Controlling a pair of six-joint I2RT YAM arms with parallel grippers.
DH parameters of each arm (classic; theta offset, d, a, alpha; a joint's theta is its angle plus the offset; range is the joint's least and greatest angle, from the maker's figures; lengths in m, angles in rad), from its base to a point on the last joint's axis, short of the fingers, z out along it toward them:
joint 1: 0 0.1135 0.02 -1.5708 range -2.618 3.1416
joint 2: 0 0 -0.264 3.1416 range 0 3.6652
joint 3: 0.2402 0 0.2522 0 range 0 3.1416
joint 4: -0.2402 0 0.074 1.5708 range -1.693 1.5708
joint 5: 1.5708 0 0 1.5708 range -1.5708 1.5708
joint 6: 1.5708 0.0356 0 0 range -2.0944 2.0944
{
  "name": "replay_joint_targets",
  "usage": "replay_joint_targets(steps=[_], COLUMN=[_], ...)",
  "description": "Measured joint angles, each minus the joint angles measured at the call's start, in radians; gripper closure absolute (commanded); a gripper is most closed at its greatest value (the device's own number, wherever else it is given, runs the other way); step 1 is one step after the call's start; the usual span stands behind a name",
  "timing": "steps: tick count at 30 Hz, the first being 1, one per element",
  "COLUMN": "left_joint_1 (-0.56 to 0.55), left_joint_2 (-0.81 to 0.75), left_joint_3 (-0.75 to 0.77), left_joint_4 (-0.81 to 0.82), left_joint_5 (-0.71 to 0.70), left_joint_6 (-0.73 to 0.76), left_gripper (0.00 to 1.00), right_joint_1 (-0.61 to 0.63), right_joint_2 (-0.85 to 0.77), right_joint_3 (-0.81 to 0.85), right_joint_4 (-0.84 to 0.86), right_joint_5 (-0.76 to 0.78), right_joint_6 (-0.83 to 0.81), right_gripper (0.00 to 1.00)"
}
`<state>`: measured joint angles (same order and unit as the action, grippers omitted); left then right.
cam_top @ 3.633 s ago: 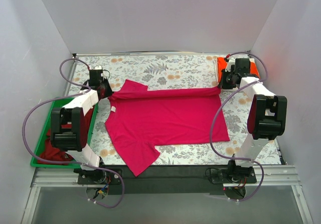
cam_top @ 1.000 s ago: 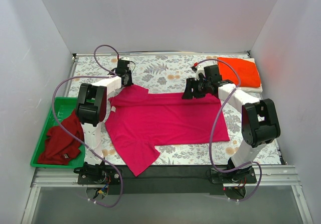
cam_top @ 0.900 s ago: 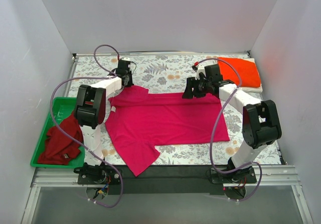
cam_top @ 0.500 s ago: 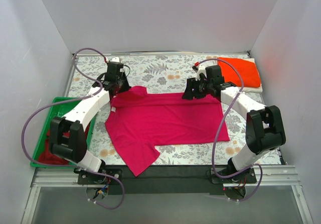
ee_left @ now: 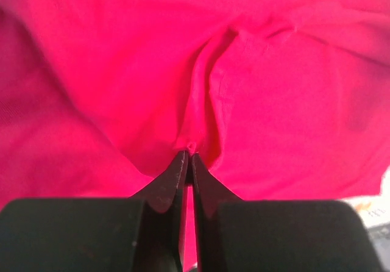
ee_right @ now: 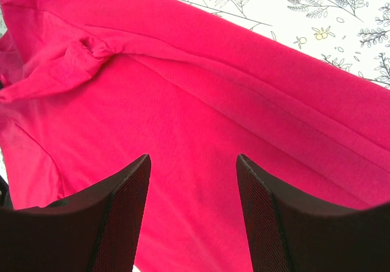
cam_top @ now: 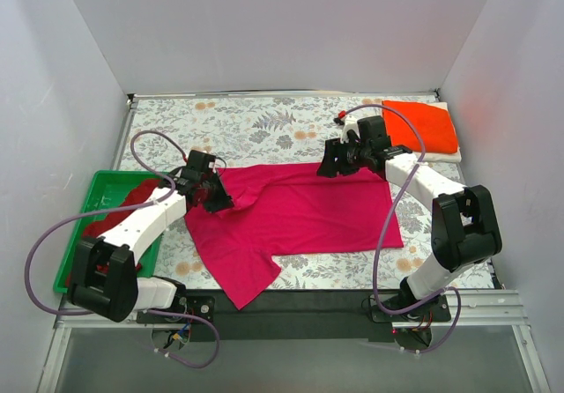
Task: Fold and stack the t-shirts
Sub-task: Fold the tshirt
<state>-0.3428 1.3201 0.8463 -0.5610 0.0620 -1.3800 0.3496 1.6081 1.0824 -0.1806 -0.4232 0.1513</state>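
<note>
The magenta-pink t-shirt (cam_top: 300, 212) lies spread on the flowered table. Its far left sleeve is folded inward onto the body. My left gripper (cam_top: 218, 201) sits low over that fold. In the left wrist view its jaws (ee_left: 189, 156) are pinched together on a pucker of the magenta fabric (ee_left: 274, 101). My right gripper (cam_top: 328, 166) hovers over the shirt's far edge. It stands open (ee_right: 192, 159) with only flat magenta cloth (ee_right: 195, 101) below it. A darker red t-shirt (cam_top: 110, 221) lies in the tray. An orange-red t-shirt (cam_top: 421, 127) lies folded on a white one (cam_top: 445, 155) at the back right.
A green plastic tray (cam_top: 104, 184) stands at the left table edge, partly under my left arm. White walls close in the table on three sides. The black rail with the arm bases (cam_top: 291, 300) runs along the near edge.
My left gripper has pulled the far left sleeve from the back toward the front and right, laying it over the shirt's body. The right gripper has opened and moved left and slightly up.
</note>
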Motion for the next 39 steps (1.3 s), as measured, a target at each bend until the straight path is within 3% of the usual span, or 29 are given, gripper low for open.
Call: replay_joint_targets(steps=[5, 13, 22, 31, 35, 36, 39], left_joint_1=[-0.012, -0.041, -0.060, -0.108, -0.111, -0.111, -0.112], left_joint_2=[-0.027, -0.027, -0.042, -0.041, -0.031, -0.026, -0.021], left_joint_3=[-0.080, -0.129, -0.106, -0.170, -0.175, -0.175, -0.174], left_joint_4=[0.016, 0.041, 0.049, 0.056, 0.063, 0.062, 0.048], left_joint_5=[0.056, 0.115, 0.138, 0.164, 0.167, 0.167, 0.146], left_joint_6=[-0.042, -0.091, -0.109, -0.119, -0.114, -0.111, -0.112], left_gripper=[0.87, 1.00, 1.00, 0.97, 0.76, 0.63, 0.46], right_joint_1=[0.015, 0.074, 0.134, 0.288, 0.352, 0.368, 0.405], right_joint_2=[0.001, 0.049, 0.097, 0.201, 0.267, 0.288, 0.340], right_joint_3=[0.000, 0.019, 0.068, 0.188, 0.264, 0.287, 0.339], right_joint_4=[0.000, 0.004, 0.005, 0.012, 0.025, 0.026, 0.027], right_joint_5=[-0.003, -0.003, -0.001, 0.070, 0.116, 0.127, 0.153], right_joint_6=[-0.002, -0.013, -0.020, -0.024, -0.037, -0.045, -0.062], right_gripper=[0.45, 0.45, 0.45, 0.46, 0.48, 0.48, 0.49])
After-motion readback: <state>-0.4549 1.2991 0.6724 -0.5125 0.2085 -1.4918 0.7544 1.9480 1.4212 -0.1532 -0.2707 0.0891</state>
